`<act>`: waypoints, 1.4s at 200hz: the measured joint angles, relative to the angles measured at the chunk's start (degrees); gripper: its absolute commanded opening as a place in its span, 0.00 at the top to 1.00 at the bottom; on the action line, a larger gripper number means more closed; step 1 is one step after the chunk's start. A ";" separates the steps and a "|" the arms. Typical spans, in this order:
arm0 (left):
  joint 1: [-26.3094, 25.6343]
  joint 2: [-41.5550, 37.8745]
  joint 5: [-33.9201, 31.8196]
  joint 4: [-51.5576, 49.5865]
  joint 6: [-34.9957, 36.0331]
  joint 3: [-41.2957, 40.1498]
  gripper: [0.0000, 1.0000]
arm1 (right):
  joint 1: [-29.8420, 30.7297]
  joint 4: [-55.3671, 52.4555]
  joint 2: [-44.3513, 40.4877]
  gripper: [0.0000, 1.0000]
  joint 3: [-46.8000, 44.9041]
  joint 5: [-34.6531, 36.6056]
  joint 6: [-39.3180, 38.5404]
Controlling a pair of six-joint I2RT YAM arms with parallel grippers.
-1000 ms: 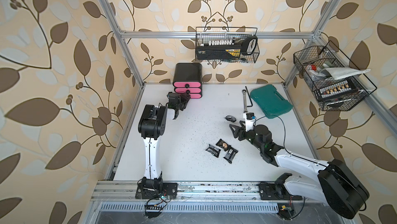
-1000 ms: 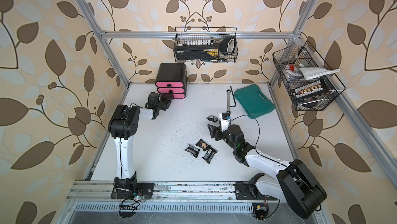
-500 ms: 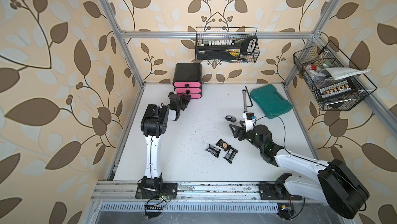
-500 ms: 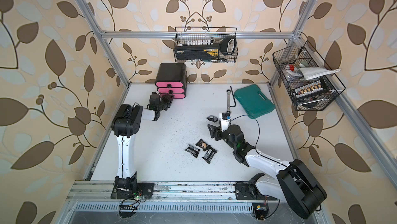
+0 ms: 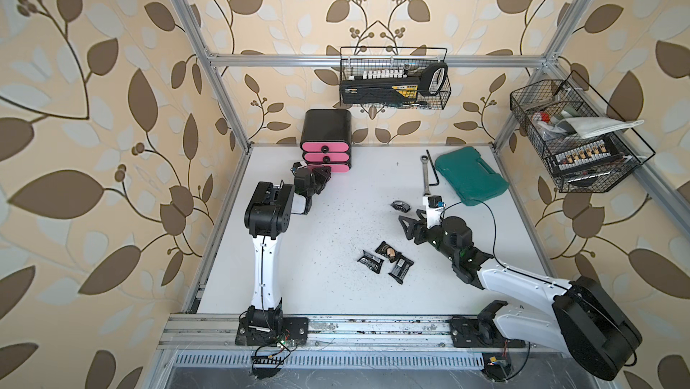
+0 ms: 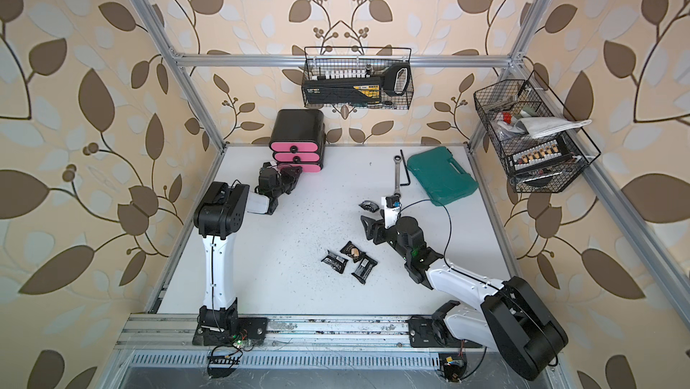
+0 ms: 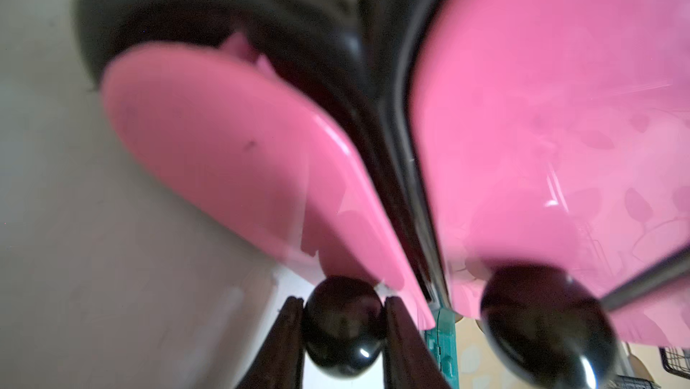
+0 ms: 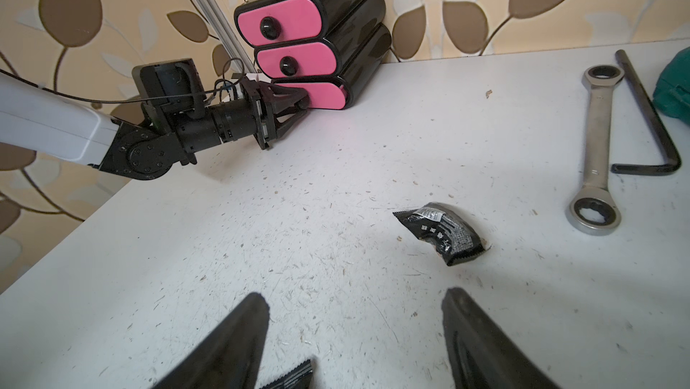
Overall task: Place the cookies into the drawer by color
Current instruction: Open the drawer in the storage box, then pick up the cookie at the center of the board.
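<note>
Left end effector (image 7: pixel 343 305) clenched on bottom drawer (image 7: pixel 231 151) knob (image 7: pixel 343 335), lower centre of frame. Pull straight out, slowly. Right end effector (image 8: pixel 354 295) spread, empty.

1. Drawer cabinet (image 5: pixel 326 127): black rounded shell with three stacked pink fronts, upright at the back of the counter (image 5: pixel 336 219). The lowest front (image 7: pixel 231 151) sits slightly out, its knob (image 7: pixel 343 327) pinched in my left gripper (image 7: pixel 343 305).
2. Three black cookie packets (image 5: pixel 400 268) lie flat, clustered mid-counter.
3. A fourth black packet (image 8: pixel 442 232), crinkled, lies alone.
</note>
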 measured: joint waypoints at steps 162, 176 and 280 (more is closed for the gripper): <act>-1.18 -12.15 -0.15 16.48 -3.98 -29.83 0.51 | 0.00 0.00 0.00 0.24 0.00 0.20 0.02; -1.18 -12.83 -0.35 17.07 -4.13 -30.51 0.39 | 0.00 0.00 0.00 0.24 0.00 0.20 0.02; -14.40 -46.21 -10.36 -16.50 8.41 -32.83 0.22 | 0.00 -0.02 -0.04 0.24 0.00 0.22 0.02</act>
